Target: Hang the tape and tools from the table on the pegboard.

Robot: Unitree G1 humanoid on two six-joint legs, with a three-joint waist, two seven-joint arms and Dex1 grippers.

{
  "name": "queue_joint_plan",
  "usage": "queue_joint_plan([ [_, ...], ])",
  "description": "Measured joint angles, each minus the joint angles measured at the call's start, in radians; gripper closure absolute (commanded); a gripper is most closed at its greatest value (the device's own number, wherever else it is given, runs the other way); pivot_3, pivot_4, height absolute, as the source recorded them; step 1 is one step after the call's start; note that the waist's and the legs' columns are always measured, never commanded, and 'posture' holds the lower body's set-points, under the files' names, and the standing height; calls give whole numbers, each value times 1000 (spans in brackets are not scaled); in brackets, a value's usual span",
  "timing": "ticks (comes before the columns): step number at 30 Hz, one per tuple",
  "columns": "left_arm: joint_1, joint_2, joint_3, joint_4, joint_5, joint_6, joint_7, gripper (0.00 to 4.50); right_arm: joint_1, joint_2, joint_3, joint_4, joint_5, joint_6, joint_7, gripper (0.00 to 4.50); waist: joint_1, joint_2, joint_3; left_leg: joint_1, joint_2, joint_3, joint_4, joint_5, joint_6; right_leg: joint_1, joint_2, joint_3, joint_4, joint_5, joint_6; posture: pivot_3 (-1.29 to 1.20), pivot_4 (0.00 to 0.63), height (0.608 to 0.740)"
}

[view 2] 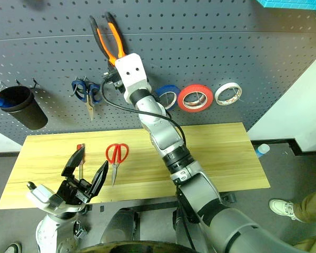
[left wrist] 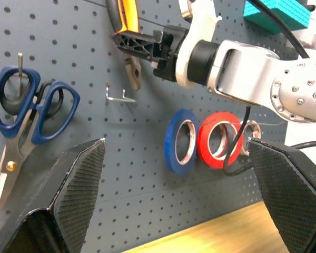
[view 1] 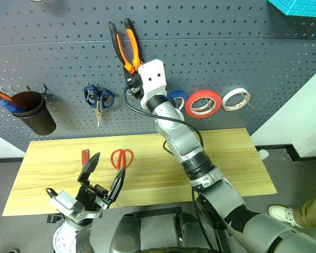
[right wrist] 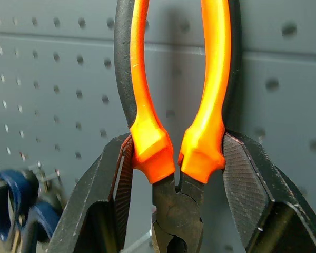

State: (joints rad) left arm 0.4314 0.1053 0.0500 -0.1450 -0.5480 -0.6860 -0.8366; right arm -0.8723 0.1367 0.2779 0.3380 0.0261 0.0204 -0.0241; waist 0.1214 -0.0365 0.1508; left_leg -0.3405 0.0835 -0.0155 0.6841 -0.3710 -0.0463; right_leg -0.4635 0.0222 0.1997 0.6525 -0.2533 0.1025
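Pliers [view 1: 125, 46] pinched near the pivot between the two black fingers of the right gripper [right wrist: 176, 158], handles up, nose down, held close against the pegboard [view 1: 226, 47] just above an empty metal hook [left wrist: 121, 96]. Fingers pressed on the orange handle bases from both sides. Left gripper [view 1: 101, 178] well above the near edge of the table [view 1: 226, 158], fingers spread wide, holding nothing. Red tape [view 1: 203, 103] already on the board, between a blue roll [left wrist: 180, 140] and a whitish roll [view 1: 236, 99]. Red-handled scissors [view 1: 121, 158] and small red-handled screwdriver [view 1: 85, 156] flat on the wood, not yet hung.

Likely risks from here: handles missing the hook, since nose and hook sit close but not aligned; a slip through the pads on release, ending in a drop onto the table; a knock against the blue-handled scissors [view 1: 98, 98] hanging just beside. Cause in each case: letting go before the hook truly carries the weight.
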Motion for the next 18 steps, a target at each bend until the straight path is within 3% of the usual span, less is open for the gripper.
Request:
queue_joint_plan([
  [5,19,0,-13,-26,13,-1,14,0,-71,26,15,4,1,-4,-11,2400,2,1,0,0,0,0,-1,0,0,0,0,0,0,0,0,384,122,703],
  [18,34,10,-30,-55,26,-4,48,0,-71,27,45,89,20,-29,-11,2400,2,2,1,-1,0,0,-1,0,0,-1,0,0,0,0,0,401,128,703],
])
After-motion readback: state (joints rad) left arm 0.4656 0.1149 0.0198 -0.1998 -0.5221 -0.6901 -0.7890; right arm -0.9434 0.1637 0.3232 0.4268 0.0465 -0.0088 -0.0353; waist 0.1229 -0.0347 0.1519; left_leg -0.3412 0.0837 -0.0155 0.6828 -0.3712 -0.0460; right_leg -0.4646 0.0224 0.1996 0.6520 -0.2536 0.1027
